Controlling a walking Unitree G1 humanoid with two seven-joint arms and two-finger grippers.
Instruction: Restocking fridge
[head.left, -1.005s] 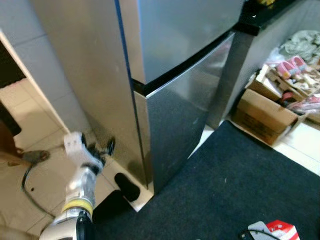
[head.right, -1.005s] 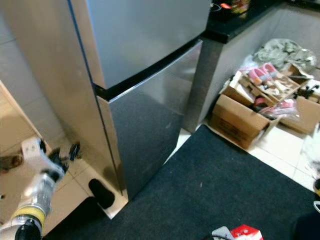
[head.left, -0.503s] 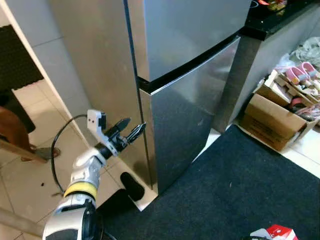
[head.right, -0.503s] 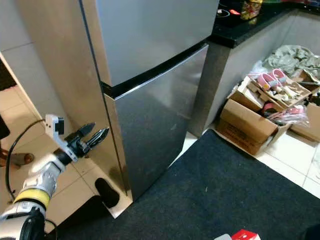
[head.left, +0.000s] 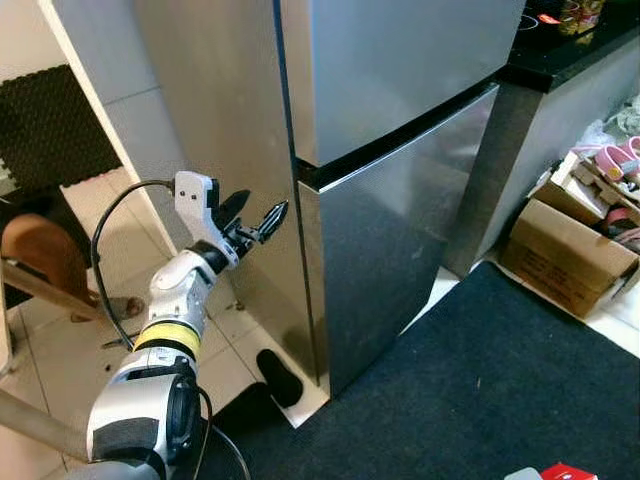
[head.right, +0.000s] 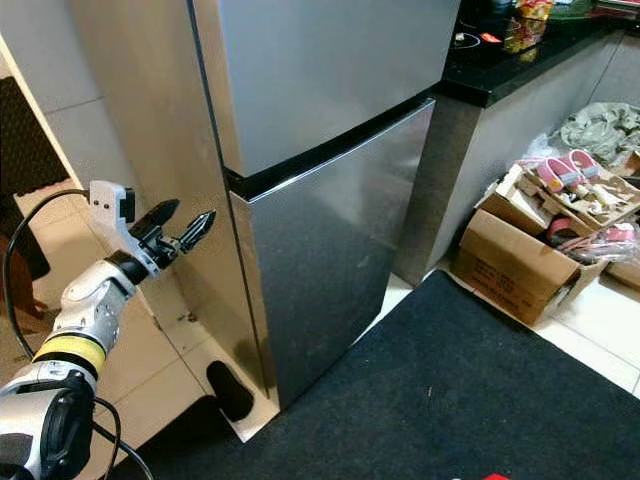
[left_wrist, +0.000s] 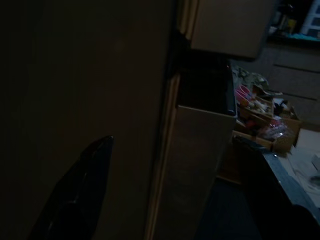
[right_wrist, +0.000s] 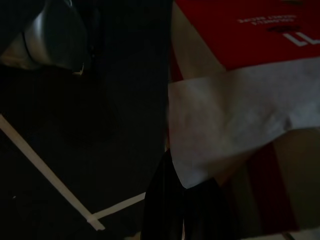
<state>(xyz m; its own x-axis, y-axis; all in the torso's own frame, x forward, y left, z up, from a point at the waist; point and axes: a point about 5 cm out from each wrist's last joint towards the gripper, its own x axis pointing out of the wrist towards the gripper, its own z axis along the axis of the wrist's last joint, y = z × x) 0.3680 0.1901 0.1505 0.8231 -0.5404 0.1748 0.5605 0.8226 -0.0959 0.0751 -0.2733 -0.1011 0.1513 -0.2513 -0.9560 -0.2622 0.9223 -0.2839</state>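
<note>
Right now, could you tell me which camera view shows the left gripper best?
The left eye view: the left gripper shows whole and well lit, fingers slightly apart, raised beside the fridge side wall. The right eye view shows it too, nearer the frame's edge. The left wrist view is dark, with one finger visible.

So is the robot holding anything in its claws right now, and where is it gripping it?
The left gripper is open and holds nothing, raised beside the fridge. The right gripper pinches a red and white package at its lower edge.
</note>
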